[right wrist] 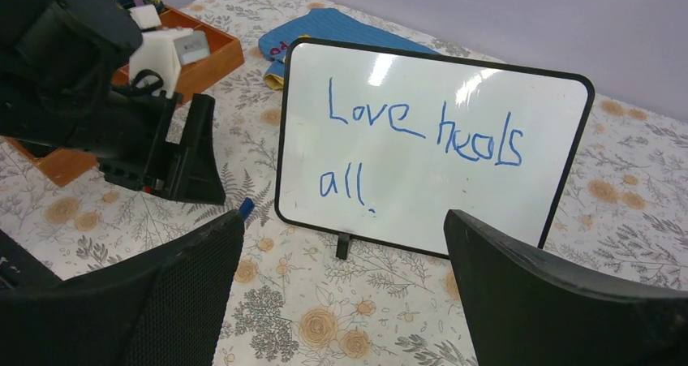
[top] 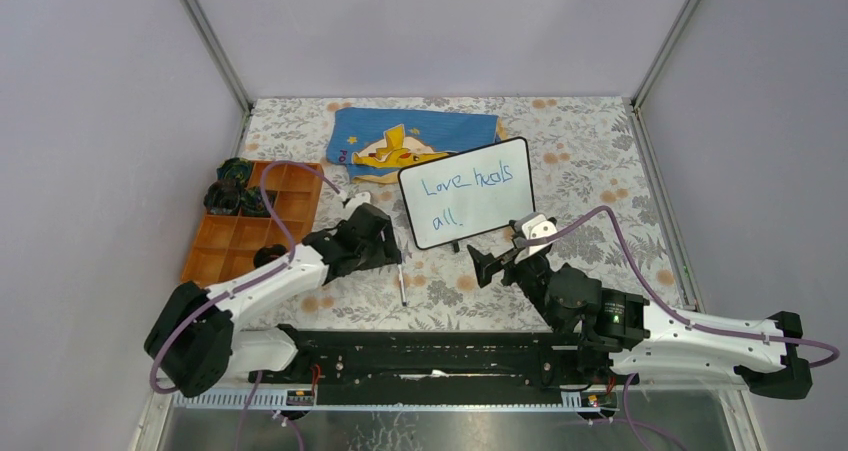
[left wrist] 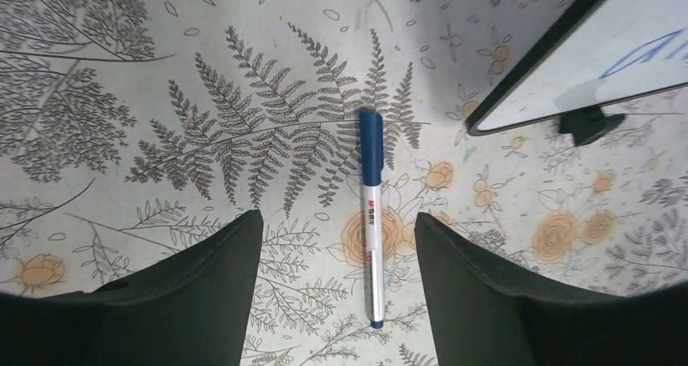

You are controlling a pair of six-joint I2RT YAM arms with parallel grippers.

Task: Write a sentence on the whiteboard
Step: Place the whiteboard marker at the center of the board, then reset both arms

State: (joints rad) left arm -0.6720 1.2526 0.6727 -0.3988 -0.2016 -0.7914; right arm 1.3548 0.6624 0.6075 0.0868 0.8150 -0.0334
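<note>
Left hand stands wide, the blue marker lying free between its fingers on the tabletop. At its two o'clock the whiteboard stands propped, sentence written; the right hand, also wide, faces it. Careless withdrawal could roll the marker, tip the whiteboard or smear the sentence.

Blue sentence on apparently propped whiteboard

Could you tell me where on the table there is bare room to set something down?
Widest bare patch: right of the whiteboard, out to the table's right edge. A smaller one lies between the pen and the right claw. Crowded: left of the whiteboard, with left claw, pen and orange tray; the blue cloth lies behind it.
</note>
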